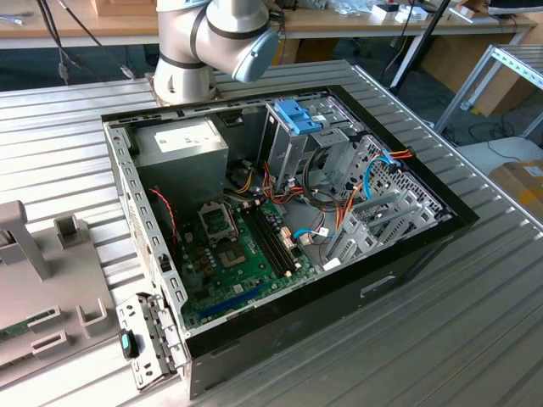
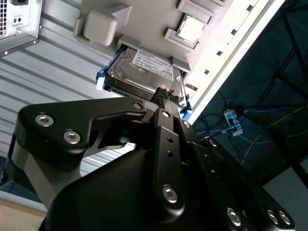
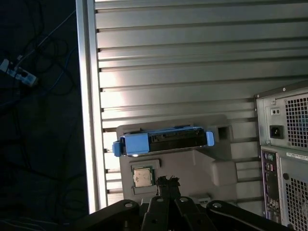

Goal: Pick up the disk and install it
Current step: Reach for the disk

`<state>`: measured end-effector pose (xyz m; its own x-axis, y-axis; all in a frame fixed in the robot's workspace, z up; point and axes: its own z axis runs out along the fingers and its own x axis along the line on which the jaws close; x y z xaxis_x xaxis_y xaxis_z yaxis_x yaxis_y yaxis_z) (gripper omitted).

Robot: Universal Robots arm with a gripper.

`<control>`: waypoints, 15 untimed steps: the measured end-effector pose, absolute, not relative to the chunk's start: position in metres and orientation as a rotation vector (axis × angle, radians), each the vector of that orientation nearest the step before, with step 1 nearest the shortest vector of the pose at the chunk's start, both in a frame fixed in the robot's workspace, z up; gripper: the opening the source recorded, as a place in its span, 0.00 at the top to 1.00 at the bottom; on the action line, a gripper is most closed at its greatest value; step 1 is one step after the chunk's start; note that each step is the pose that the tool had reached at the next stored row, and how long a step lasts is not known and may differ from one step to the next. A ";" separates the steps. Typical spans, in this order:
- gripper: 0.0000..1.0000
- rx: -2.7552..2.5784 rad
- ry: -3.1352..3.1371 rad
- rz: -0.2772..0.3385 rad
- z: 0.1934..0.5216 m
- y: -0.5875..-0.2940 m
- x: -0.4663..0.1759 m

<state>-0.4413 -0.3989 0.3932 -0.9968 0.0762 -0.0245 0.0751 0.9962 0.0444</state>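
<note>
The disk (image 3: 163, 142), a dark drive with a silver labelled top (image 2: 144, 72) in a light-blue carrier, stands on edge in a slot of a grey holder tray (image 3: 211, 163). My gripper (image 3: 167, 182) hovers over the tray a short way off the disk, not touching it. Its black fingertips (image 2: 166, 93) are pressed together with nothing between them. In the exterior view the arm's base (image 1: 204, 42) rises behind the open computer case (image 1: 407, 263), and part of the grey tray (image 1: 34, 288) lies at that view's left.
A processor chip (image 3: 143, 176) sits in a tray pocket beside the disk. The case's rear panel (image 3: 284, 144) stands close to the tray. Inside the case a tall metal drive cage with a blue-tabbed bracket (image 1: 299, 117) rises. The slatted table's edge (image 3: 89, 96) drops to a cabled floor.
</note>
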 end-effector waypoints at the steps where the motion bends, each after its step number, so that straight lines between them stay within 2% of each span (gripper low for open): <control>1: 0.89 0.118 3.112 0.068 0.393 -0.399 -0.441; 15: 0.89 0.118 3.113 0.068 0.393 -0.378 -0.441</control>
<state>-0.4414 -0.3778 0.3931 -0.9968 0.0762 -0.0245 0.0751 0.9962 0.0443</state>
